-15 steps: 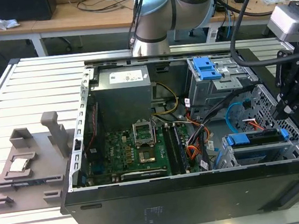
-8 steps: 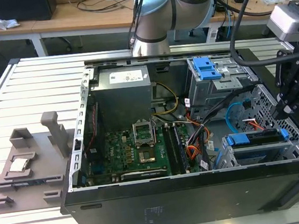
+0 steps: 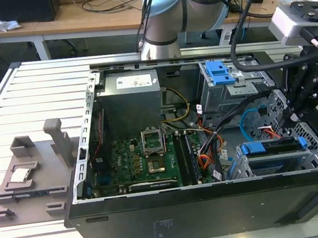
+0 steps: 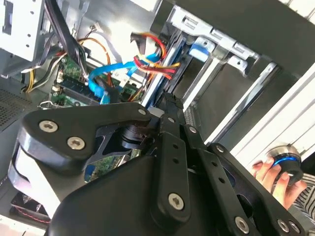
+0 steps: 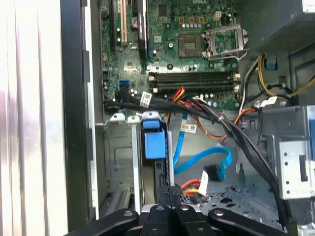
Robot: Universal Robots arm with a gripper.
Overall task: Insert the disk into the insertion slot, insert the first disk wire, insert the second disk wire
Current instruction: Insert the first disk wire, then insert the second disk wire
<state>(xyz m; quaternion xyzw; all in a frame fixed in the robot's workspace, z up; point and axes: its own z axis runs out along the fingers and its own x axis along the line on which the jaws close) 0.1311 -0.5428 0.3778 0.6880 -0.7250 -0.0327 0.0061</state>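
The disk (image 3: 274, 147) sits in the insertion slot (image 3: 268, 167) at the case corner on the exterior view's right. Its label face is hard to make out. In the first wrist view the disk (image 5: 153, 145) appears edge-on, so mainly the blue bracket is visible, and its near end is covered by the claw (image 5: 170, 192).

The claw's fingers are pressed together with nothing visible between them, and the tips stand just at the disk's edge. Whether they touch it cannot be told. In the exterior view the claw (image 3: 292, 118) hangs just above the slot, and its upper body is cut off at the frame edge. In the second wrist view the claw (image 4: 170, 105) and its black housing hide much of the bay.

The second disk wire (image 5: 202, 158) loops beside the disk. Its connector end lies on the perforated floor, apart from the disk (the loop also shows in the exterior view (image 3: 244, 122)). A red and orange wire bundle (image 5: 194, 186) lies near the claw tips.

The case rests on a slatted desk (image 3: 19, 100).
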